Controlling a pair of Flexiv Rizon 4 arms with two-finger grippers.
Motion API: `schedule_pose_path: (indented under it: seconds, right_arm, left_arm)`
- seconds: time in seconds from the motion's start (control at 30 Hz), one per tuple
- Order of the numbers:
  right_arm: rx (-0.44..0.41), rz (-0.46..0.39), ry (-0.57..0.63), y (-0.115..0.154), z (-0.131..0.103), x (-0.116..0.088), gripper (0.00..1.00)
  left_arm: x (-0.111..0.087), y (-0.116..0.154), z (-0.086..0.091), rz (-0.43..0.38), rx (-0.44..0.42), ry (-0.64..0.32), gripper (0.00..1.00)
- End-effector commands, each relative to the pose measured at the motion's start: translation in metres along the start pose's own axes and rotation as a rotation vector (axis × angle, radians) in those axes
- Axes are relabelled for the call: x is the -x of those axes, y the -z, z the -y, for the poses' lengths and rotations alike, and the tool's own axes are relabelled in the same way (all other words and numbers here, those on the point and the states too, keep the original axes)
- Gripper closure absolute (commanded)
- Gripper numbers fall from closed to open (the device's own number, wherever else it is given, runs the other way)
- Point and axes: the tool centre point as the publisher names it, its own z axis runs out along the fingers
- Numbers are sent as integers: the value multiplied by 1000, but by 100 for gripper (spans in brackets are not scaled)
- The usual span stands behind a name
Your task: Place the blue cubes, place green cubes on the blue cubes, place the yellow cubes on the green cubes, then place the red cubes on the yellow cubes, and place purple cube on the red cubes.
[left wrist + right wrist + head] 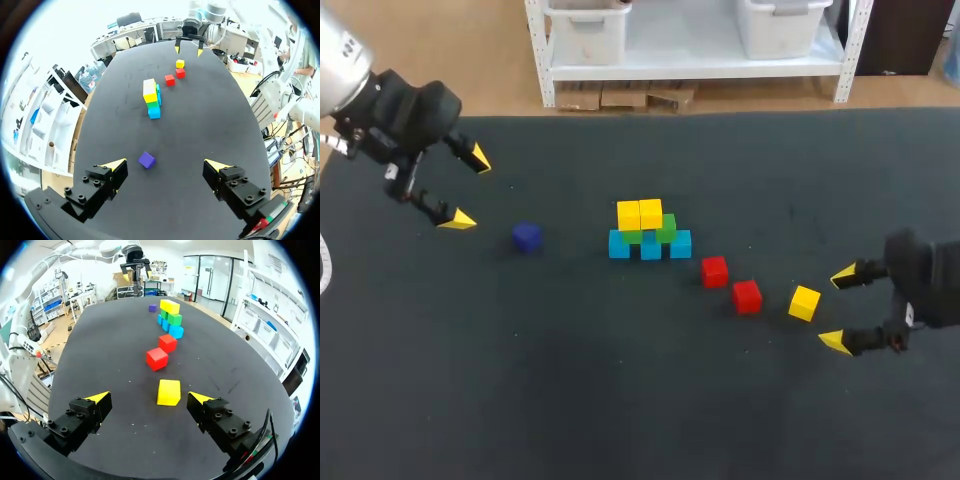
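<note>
head view gives us the stack (648, 232) at the middle of the dark surface (620, 400) — a row of blue cubes (651, 248) at the base, green cubes (666, 228) on them, two yellow cubes (629, 215) on top. the purple cube (527, 236) sits alone to the stack's left, apart from it. on the stack's right, two red cubes (714, 271) and a loose yellow cube (804, 302) trail away toward our right gripper (839, 309), whose fingers are spread — the loose yellow cube lies just ahead of it, untouched. our left gripper (468, 190) hangs farther from the stack than the purple cube, also spread wide and holding nothing.
</note>
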Motion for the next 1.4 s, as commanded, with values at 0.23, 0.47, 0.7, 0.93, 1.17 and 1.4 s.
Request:
schedule_pose_path:
  seconds: [0.23, 0.47, 0.7, 0.93, 1.17, 1.4]
  right_arm:
    - [1, 10, -28, -25, 18, -10, 0]
    - [-5, 34, -48, -34, 22, -7, 0]
    - [-6, 44, -62, -40, 26, -7, 0]
    - [-11, 39, -63, -44, 29, -7, 50]
    - [-14, 31, -55, -44, 30, -3, 100]
    - [-16, 38, -49, -38, 35, 5, 100]
  left_arm:
    - [-1, -1, -1, 3, -1, -3, 0]
    - [-1, -1, -1, 3, -1, -3, 0]
    - [-1, -1, -1, 3, -1, -3, 0]
    - [-1, -1, -1, 3, -1, -3, 0]
    - [-1, -1, -1, 3, -1, -3, 0]
    - [-1, -1, -1, 3, -1, -3, 0]
